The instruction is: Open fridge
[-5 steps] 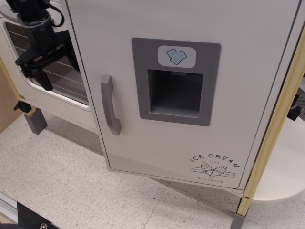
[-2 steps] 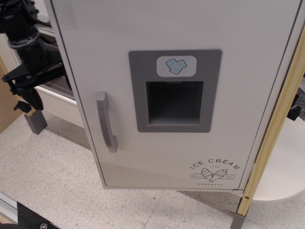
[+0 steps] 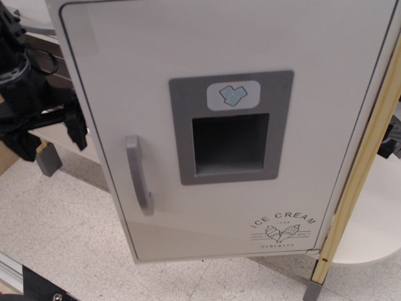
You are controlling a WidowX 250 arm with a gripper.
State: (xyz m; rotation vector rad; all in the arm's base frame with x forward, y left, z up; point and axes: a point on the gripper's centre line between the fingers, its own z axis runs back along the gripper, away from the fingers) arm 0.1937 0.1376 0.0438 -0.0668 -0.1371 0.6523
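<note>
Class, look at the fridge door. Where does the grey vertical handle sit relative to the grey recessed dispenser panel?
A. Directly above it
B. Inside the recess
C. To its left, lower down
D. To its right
C: the handle stands upright near the left edge of the fridge door, left of the dispenser panel and reaching lower than it.

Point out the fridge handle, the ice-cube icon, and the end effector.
fridge handle (image 3: 139,174): camera view, middle of the grey vertical bar.
ice-cube icon (image 3: 232,95): camera view, centre of the blue cubes.
end effector (image 3: 47,132): camera view, between its dark fingers at the door's left edge.
</note>
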